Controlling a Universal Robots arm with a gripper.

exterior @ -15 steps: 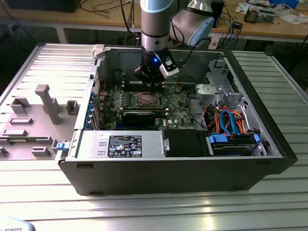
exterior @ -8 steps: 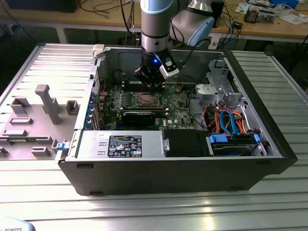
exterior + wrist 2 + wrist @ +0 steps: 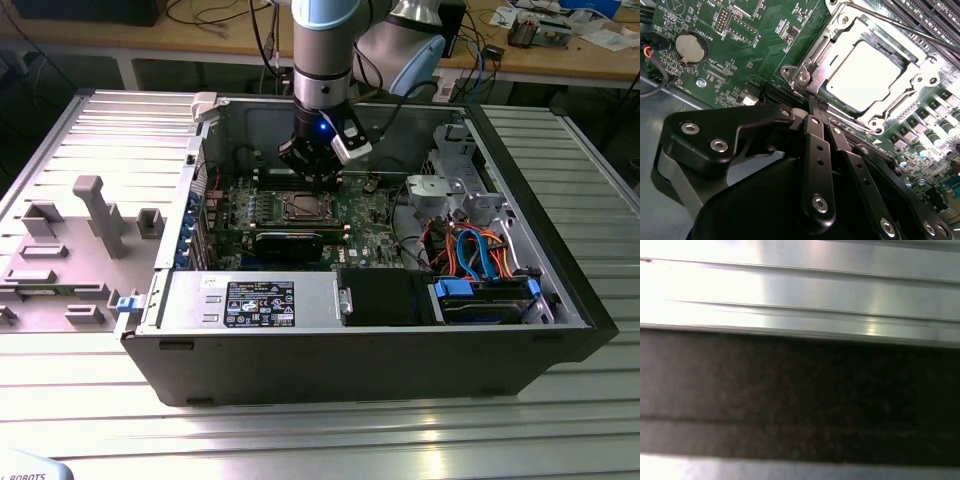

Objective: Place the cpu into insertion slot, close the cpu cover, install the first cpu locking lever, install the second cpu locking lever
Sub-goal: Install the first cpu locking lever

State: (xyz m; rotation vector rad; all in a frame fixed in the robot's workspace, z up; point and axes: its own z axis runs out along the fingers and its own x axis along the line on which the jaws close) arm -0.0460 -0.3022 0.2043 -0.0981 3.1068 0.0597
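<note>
Arm: the grey robot arm (image 3: 322, 60) is seen lowered into the open black computer case (image 3: 380, 350), above the green motherboard (image 3: 370, 215).
Gripper: the black gripper (image 3: 816, 102) is clenched, its fingertips brought together at a corner of the socket, by the cover hinge.
CPU: the small square silver-topped cpu (image 3: 864, 75) is seated flat in the insertion slot.
Cover: the thin silver metal cpu cover (image 3: 912, 82) is laid down around the cpu, framing its top.
Lever: a thin metal locking lever (image 3: 900, 28) is seen along one side of the socket.
Surroundings: a round coin battery (image 3: 691, 47) is mounted on the motherboard, well apart from the socket.
</note>
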